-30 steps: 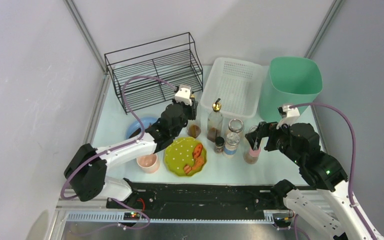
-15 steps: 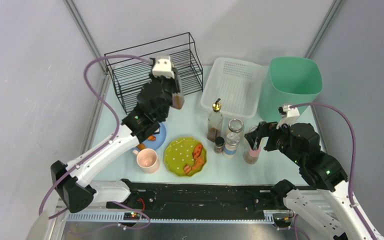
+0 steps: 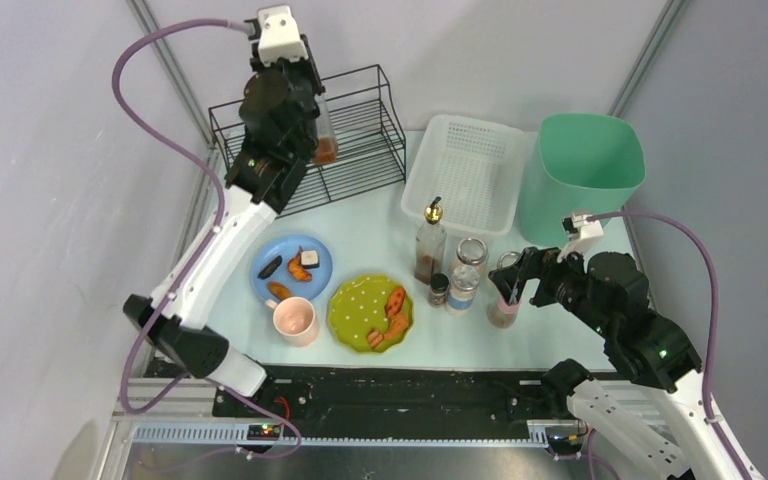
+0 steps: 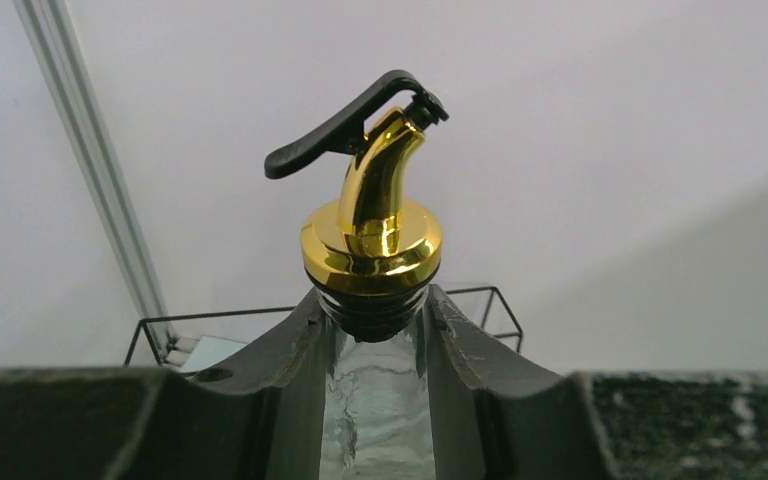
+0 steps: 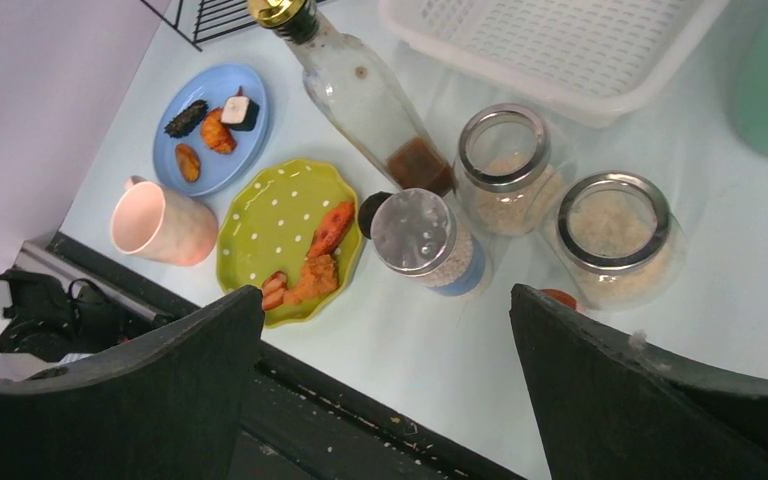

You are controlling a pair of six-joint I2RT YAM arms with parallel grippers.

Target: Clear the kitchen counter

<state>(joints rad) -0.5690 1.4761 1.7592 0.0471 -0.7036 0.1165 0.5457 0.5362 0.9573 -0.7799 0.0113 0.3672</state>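
Bench point(image 3: 370, 228): mint top under everything, crowded at front, bare strip before rack point(image 3: 360, 120). Left arm point(image 3: 215, 245) stretched tall into back-left corner, above rack. Right arm point(image 3: 650, 345) bent low by bench's right edge. Left claw point(image 4: 375, 335) pinching bottle point(image 4: 375, 420) at neck; only wrist view shows gold spout point(image 4: 372, 235). Right claw point(image 5: 385, 305) spread wide above jars point(image 5: 505, 170).

The overhead camera looks down from high behind the near edge over the whole bench point(image 3: 360, 225). The left wrist view faces the back wall point(image 4: 610, 120), close on a bottle point(image 4: 372, 240). The right wrist view looks widely across the bench, with the green plate point(image 5: 280, 235) left of centre, seen overhead too.
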